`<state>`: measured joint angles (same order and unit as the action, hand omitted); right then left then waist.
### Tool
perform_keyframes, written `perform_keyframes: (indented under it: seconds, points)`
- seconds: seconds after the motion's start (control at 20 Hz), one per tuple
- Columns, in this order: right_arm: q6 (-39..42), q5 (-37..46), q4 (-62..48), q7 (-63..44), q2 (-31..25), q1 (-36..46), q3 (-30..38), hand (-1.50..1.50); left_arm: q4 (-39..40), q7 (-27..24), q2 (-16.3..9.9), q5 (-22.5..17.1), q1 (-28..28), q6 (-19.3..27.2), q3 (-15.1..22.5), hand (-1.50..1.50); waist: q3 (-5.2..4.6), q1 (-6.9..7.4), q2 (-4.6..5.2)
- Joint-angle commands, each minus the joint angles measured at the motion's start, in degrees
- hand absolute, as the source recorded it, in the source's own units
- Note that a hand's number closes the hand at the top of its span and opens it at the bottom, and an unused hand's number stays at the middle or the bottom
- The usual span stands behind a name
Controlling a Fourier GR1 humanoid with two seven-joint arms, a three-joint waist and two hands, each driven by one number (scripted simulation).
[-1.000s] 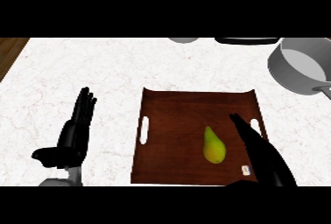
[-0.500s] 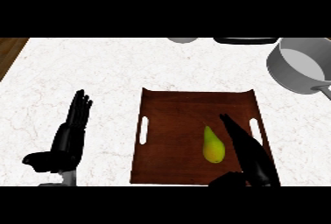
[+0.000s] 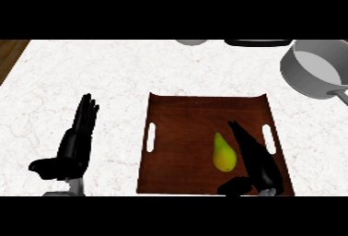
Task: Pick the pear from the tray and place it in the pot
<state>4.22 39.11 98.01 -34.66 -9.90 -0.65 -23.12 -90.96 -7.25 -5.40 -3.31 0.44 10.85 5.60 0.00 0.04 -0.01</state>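
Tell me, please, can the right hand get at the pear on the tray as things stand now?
Probably yes. The right hand is open over the tray, right beside the pear, and nothing lies between them. The pear lies alone on the tray.

A yellow-green pear [image 3: 223,153] lies on a dark brown tray [image 3: 197,115] (white marbled counter [image 3: 102,73] beneath), beside a grey pot [image 3: 312,69].

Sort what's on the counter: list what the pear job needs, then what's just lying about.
Needed:
yellow-green pear
dark brown wooden tray
grey metal pot
black right hand

Lying about:
black left hand, resting
pale round object at far edge
black flat object beside it
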Motion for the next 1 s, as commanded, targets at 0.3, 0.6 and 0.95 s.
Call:
perform_keyframes:
  seconds: [0.3, 0.6, 0.95]
  points:
    - [-7.7, 7.4, -11.9, 9.6, 3.2, 5.8, 1.2, 1.5, 1.1, 0.8, 1.7, 2.0, -2.2, 0.4, -0.3, 0.0, 0.01, 0.1, 0.06]
    - [-10.3, 12.4, -7.3, 8.2, 5.4, 2.3, -0.6, 1.5, -0.3, 1.0, 2.6, 3.2, -0.8, 0.1, 0.1, 0.0, 0.0, -0.04, -0.01]
    - [-10.4, 16.0, -0.7, 8.6, 3.3, 0.5, 1.0, 1.5, 3.2, -0.1, 2.0, 2.3, -3.2, -1.4, -2.8, 0.0, -0.02, -0.23, -0.05]
